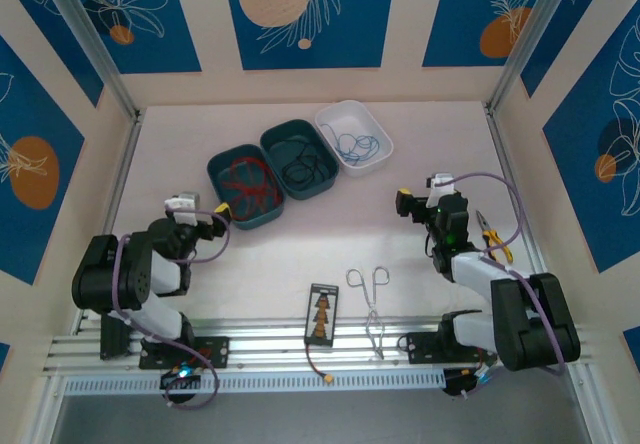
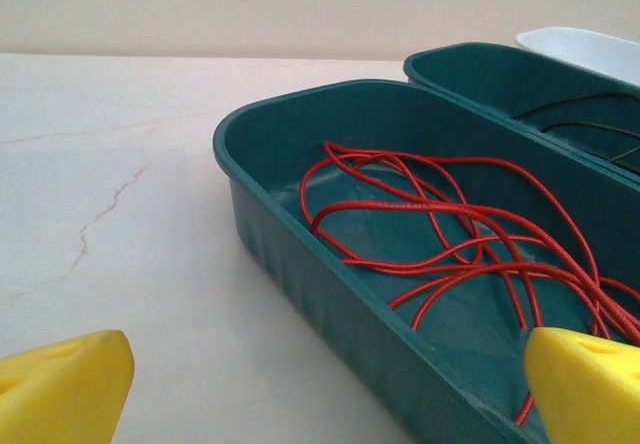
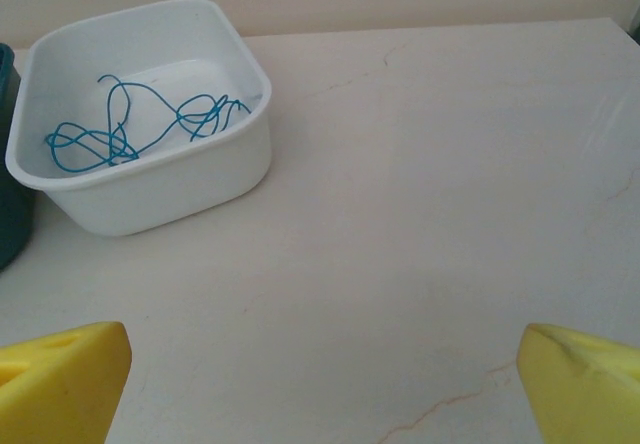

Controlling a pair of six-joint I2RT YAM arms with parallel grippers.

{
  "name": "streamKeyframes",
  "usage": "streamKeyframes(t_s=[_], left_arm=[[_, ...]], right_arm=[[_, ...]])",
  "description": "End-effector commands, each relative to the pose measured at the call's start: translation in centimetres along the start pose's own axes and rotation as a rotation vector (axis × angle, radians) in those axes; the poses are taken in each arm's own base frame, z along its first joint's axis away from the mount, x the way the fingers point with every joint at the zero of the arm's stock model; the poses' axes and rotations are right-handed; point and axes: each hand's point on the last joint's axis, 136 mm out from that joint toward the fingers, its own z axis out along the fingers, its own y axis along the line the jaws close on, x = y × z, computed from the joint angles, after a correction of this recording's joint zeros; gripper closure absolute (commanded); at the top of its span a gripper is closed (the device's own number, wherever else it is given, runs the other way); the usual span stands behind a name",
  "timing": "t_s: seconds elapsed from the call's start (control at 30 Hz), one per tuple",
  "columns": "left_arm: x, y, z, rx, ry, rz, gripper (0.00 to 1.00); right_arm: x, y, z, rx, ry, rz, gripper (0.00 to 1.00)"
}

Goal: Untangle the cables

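- Presently, left pincer (image 1: pixel 218 219): jaws spread wide, nothing held, poised over bare table near the left edge, just short of the first tray. Risk: from this low approach a yellow fingertip (image 2: pixel 62 384) could catch the tray's near wall and shove or tip it instead of going in.
- Left teal tray (image 1: pixel 213 176): toward the far edge, left of centre, first in a slanting row of three touching trays. Risk: it looks light, so a nudge would likely shift its neighbours too.
- Red cable (image 2: pixel 450 234): lies in this tray as one loose heap of overlapping loops. Risk: pinching a mid-strand loop could lift the whole heap and tighten the crossings, and so thin a wire may slip from between the pads.
- Middle teal tray (image 1: pixel 265 149): holds the black cable (image 1: pixel 305 167). Risk: dark wire on a dark floor is hard to pick out, so a grasp may close on nothing or on two strands at once.
- White tray (image 3: pixel 170 194): far end of the row, about mid-table, holding the blue cable (image 3: pixel 120 134) in a small knotted-looking cluster. Risk: a trailing end dragged over the rim could drop into the teal tray beside it and mix the colours.
- Forceps (image 1: pixel 370 299): at the near edge, centre, well apart from the trays. Risk: an arm swinging low could knock them.
- Right pincer (image 1: pixel 403 204): jaws fully apart, empty, over bare table on the right. Risk: both arms reaching into the row together could collide.
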Motion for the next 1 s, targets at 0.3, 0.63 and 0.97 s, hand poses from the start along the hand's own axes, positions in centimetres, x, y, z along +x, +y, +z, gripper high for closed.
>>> streamKeyframes(t_s=[0.3, 0.63, 0.97], left_arm=[[-0.6, 0.9, 3.5, -0.079, 0.097, 0.057, 0.00], [-0.6, 0.8, 3.8, -0.087, 0.109, 0.071, 0.00], [-0.6, 0.8, 3.8, -0.091, 0.114, 0.074, 0.00]], right_arm=[[-0.9, -0.2, 1.1, -0.027, -0.081, -0.042, 0.01], [0.5, -1.1, 2.7, -0.020, -0.056, 0.004, 0.01], [1.1, -2.5, 4.4, 0.017, 0.030, 0.059, 0.01]])
